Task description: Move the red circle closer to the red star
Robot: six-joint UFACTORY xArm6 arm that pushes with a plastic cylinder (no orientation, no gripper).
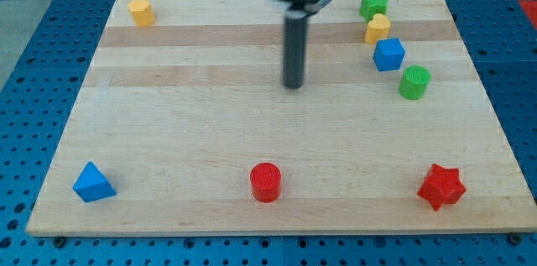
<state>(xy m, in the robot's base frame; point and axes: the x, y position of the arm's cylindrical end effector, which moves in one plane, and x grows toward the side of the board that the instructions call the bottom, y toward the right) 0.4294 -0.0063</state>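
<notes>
Pushing suits the red circle (266, 182), probably light, rigid plastic, at the surface's (168, 132) bottom centre. You have no hand; contact its left flank with my tip (293, 86), toward the red star (441, 186).

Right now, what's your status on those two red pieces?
My tip mid-board, touching nothing. Red circle near the view's bottom, red star far to its right. Nothing between them.
</notes>
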